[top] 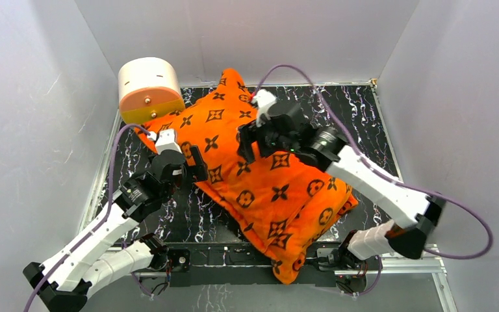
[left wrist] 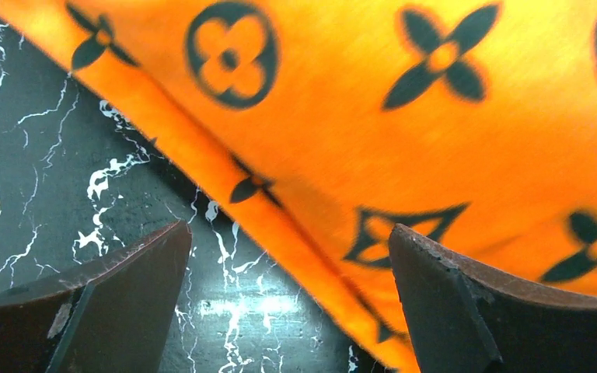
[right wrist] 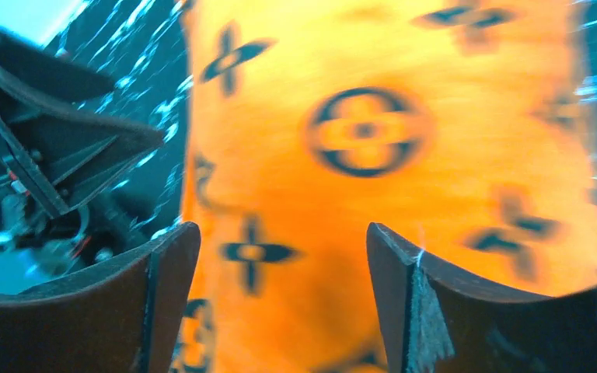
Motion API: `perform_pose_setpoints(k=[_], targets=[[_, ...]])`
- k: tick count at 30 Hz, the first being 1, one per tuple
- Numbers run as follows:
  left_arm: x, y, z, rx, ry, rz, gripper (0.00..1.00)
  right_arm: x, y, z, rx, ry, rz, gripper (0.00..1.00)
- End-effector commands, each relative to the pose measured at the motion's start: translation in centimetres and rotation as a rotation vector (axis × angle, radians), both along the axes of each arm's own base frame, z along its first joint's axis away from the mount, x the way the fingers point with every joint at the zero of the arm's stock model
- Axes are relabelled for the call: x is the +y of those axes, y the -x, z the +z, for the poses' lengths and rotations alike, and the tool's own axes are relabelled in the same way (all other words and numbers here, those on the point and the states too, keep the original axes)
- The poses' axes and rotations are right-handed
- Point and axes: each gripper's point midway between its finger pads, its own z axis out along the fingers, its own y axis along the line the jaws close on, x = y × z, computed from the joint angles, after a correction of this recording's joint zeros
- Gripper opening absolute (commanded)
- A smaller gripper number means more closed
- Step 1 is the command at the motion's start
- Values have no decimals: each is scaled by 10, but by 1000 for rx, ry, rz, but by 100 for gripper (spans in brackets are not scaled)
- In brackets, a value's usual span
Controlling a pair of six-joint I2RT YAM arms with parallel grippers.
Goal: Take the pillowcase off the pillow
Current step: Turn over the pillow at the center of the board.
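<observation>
The orange pillowcase [top: 266, 175], printed with black flowers, stars and circles, lies slantwise across the black marbled worktop [top: 357, 123]. In the top view it runs from the upper centre of the frame down to the lower centre, where its low corner hangs past the near edge between the arm bases. It is plump and filled. The pillow inside is fully covered and does not show.

A cream-and-orange cylinder [top: 149, 90] stands at the upper left of the top view, touching the upper left edge of the pillowcase.

The left end effector [top: 198, 168] sits at the left side of the pillowcase, about mid-height in the frame. In the left wrist view its fingers [left wrist: 124, 303] are spread wide with nothing between them. The folded edge of the pillowcase [left wrist: 404, 140] runs from upper left to lower centre, passing through the gap, with bare worktop [left wrist: 39, 179] on the left. Whether either finger touches the fabric cannot be told.

The right end effector [top: 245, 146] hangs over the upper middle of the pillowcase. The right wrist view is blurred, but its fingers [right wrist: 451, 311] stand wide apart and hold nothing, and orange fabric [right wrist: 373, 186] fills the centre. Dark parts of the left arm [right wrist: 54, 155] show at the left of that frame.
</observation>
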Motion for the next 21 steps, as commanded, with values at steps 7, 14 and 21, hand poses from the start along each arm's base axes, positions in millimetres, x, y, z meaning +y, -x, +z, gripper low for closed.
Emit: perform_pose_setpoints(k=[7,14,21], targets=[[-26,13,-38,137,86,-77,98,-168,-100,-12,71,34,-501,98],[-59,26,-56,197,203,-208,98,-130,-67,-115,500,-20,-281,83],[-145,-5,-43,209,219,-556,98,-137,-22,-131,575,-142,-391,59]])
